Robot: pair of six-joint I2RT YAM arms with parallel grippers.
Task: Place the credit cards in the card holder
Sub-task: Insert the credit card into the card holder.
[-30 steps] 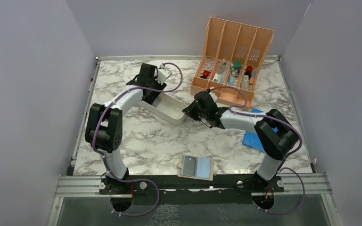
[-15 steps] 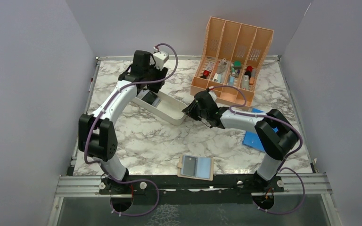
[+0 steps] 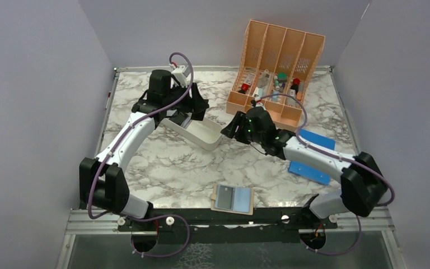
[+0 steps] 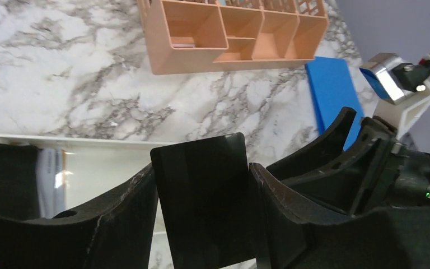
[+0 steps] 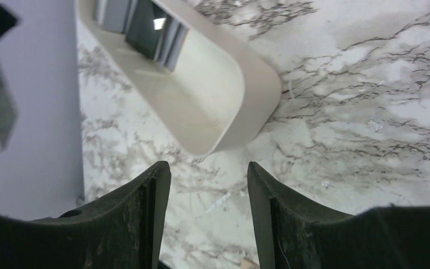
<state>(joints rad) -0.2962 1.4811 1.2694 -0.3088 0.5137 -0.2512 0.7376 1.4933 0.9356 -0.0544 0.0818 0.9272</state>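
Left fingers are clamped on a black card, one finger on each long edge and the card's end sticking out past the tips. The grip sits over the middle of the white tray.

More cards lie in that tray, dark and grey, stacked at the far end; a count isn't readable.

Right fingers are spread apart with nothing between them, just off the tray's rounded near end, only marble tabletop in the gap.

Card holder lies open, blue-grey inside up, at the near tabletop edge between the arm bases, well apart from both sets of fingers.
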